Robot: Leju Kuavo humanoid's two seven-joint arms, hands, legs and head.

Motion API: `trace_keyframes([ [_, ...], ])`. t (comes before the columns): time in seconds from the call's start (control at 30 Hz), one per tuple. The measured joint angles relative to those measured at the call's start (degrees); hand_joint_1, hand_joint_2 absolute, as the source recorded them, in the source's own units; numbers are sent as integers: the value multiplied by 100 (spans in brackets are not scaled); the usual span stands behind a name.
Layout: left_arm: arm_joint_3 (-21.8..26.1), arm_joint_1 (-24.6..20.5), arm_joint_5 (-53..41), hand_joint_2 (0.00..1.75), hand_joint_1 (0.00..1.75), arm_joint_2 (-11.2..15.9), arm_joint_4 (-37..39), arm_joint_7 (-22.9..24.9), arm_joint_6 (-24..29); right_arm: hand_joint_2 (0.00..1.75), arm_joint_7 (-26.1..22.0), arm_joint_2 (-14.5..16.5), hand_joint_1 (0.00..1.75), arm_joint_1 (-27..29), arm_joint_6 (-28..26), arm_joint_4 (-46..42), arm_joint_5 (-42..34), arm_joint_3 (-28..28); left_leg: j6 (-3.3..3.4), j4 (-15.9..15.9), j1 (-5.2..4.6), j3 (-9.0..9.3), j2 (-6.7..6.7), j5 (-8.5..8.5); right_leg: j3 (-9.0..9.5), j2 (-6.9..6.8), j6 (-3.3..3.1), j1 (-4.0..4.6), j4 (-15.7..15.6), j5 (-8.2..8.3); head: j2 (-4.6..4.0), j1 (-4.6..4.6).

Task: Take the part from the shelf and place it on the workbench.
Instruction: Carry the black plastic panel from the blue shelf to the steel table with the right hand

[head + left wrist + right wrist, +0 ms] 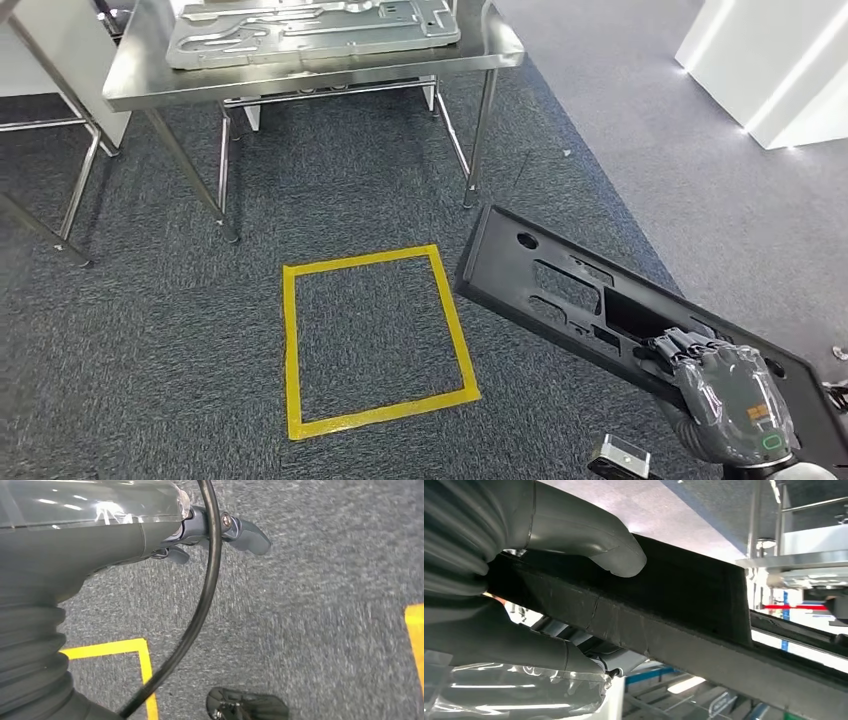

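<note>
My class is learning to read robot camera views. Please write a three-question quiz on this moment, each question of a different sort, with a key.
1. True or false: the right hand holds the black part above the carpet.
2. Which shape is taped on the carpet? A) red circle B) yellow rectangle C) white cross
3. Fill in: a grey metal plate lies on the steel ______.

Key: 1 true; 2 B; 3 workbench.
</note>
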Motion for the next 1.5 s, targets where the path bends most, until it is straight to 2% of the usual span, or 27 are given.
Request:
trace_keyframes([
  [0.07,3,-15,5,175,0,0,0,0,-16,175,-5,-19,171,-27,8,8,-35,-17,48,-32,9,13,-117,34,-306,347,21,-12,637,-351,0,1],
  [0.1,4,-21,8,175,0,0,0,-5,-35,175,-13,-23,171,-41,18,20,-56,-23,59,-31,3,3,-182,40,-521,436,25,-12,1031,-513,0,0],
  [0.13,5,-24,10,175,0,0,0,-14,-57,175,-21,-24,171,-56,32,36,-74,-25,63,-29,-4,-1,-259,42,-694,474,27,-11,1319,-583,0,-1],
  [0.17,6,-22,11,175,0,0,0,-23,-78,175,-31,-26,171,-76,51,55,-90,-25,64,-26,-11,1,-340,42,-784,490,24,-11,1424,-537,0,0],
  [0.2,6,-20,13,175,0,0,0,-34,-96,175,-38,-30,171,-107,73,73,-103,-25,63,-22,-16,10,-426,42,-765,504,12,-12,1299,-370,0,-1],
  [0.23,6,-21,13,175,0,0,0,-44,-107,175,-41,-35,171,-149,93,88,-113,-25,59,-18,-19,22,-508,39,-650,553,-6,-12,981,-127,0,0],
  [0.27,6,-26,13,175,0,0,1,-54,-121,175,-43,-42,171,-208,122,102,-120,-23,53,-12,-20,25,-582,36,-501,687,-33,-14,584,106,0,1],
  [0.3,6,-46,13,175,0,0,6,-63,-146,175,-37,-48,171,-284,159,117,-125,-20,35,3,-28,14,-655,33,-365,824,-59,-21,217,267,0,0],
  [0.33,6,-70,13,175,0,-1,19,-69,-180,175,-23,-52,171,-377,202,138,-127,-12,7,13,-28,-11,-720,35,-280,931,-80,-20,-24,349,0,0],
  [0.37,5,-95,13,175,0,0,45,-68,-220,175,-3,-56,171,-475,247,166,-127,1,-28,18,-22,-43,-784,41,-247,992,-99,-15,-137,358,0,0],
  [0.43,3,-125,14,175,0,3,105,-45,-284,175,40,-61,171,-638,304,231,-123,24,-112,4,-8,-92,-916,61,-229,883,-137,-13,-177,353,0,-1],
  [0.47,-1,-125,16,175,0,8,132,-32,-303,175,58,-64,171,-703,315,263,-123,35,-145,28,-11,-109,-888,46,-212,813,-166,-24,-204,363,0,-1],
  [0.53,-15,-127,19,175,0,24,164,-13,-317,175,84,-76,171,-796,319,322,-127,51,-198,341,-27,-254,-592,-155,-171,652,-231,-49,-262,378,0,-2],
  [0.57,-26,-135,20,175,0,33,178,-7,-319,175,91,-80,171,-822,317,352,-130,59,-217,661,-21,-404,-385,-336,-157,567,-255,-40,-270,372,0,-1],
  [0.6,-41,-146,21,175,0,39,189,5,-319,175,95,-84,171,-835,316,383,-134,67,-240,1041,-9,-592,-247,-526,-149,486,-274,-31,-268,361,0,-2],
  [0.63,-61,-153,22,175,0,42,196,25,-317,175,96,-84,171,-842,314,417,-137,80,-261,1371,9,-754,-180,-655,-142,411,-279,-23,-264,349,0,-1],
  [0.67,-81,-151,22,175,0,44,202,50,-314,175,96,-84,171,-848,311,451,-139,95,-278,1549,24,-843,-150,-688,-134,350,-275,-18,-258,336,0,-1],
  [0.7,-102,-141,23,175,0,44,208,79,-308,175,96,-84,171,-853,307,485,-143,109,-292,1515,37,-825,-135,-612,-126,297,-263,-17,-250,322,0,-2],
  [0.73,-117,-127,25,175,0,46,215,109,-298,175,96,-83,171,-856,300,516,-148,120,-299,1250,46,-685,-120,-443,-114,256,-245,-19,-240,305,0,-1],
  [0.8,-137,-103,27,175,0,54,233,173,-266,175,96,-82,171,-853,274,572,-157,127,-282,466,43,-263,-76,-110,-89,179,-198,-14,-216,264,0,-1],
  [0.83,-149,-93,28,175,0,58,238,208,-240,175,100,-82,171,-855,261,598,-162,128,-259,188,37,-113,-62,-19,-82,156,-174,-3,-204,247,0,-1],
  [0.87,-165,-82,30,175,0,61,242,253,-216,175,110,-82,171,-862,253,626,-171,128,-241,44,32,-41,-54,12,-80,146,-174,10,-192,235,0,-1],
  [0.97,-229,-42,31,175,0,66,255,351,-169,175,141,-83,171,-918,263,715,-210,129,-212,9,22,-38,-63,26,-79,159,-202,21,-199,240,0,0],
  [1.13,-273,-35,32,175,0,76,271,378,-163,175,158,-83,171,-1078,305,838,-249,134,-163,10,8,-32,-60,8,-49,164,-153,11,-269,269,0,-1],
  [1.37,-354,-37,33,175,0,75,272,418,-117,175,206,-83,171,-1032,346,941,-252,135,-132,24,-17,-35,-55,-4,-34,170,-59,-7,-305,292,0,-1],
  [1.43,-379,-37,35,175,0,78,273,418,-132,175,209,-84,171,-1040,368,961,-253,137,-65,0,-39,-38,-57,-18,-8,159,3,-28,-357,312,0,-2],
  [1.5,-391,-33,37,175,0,79,274,398,-173,175,209,-89,171,-1059,382,976,-258,140,19,-173,-8,66,-69,41,36,212,58,-40,-384,308,0,-1],
])
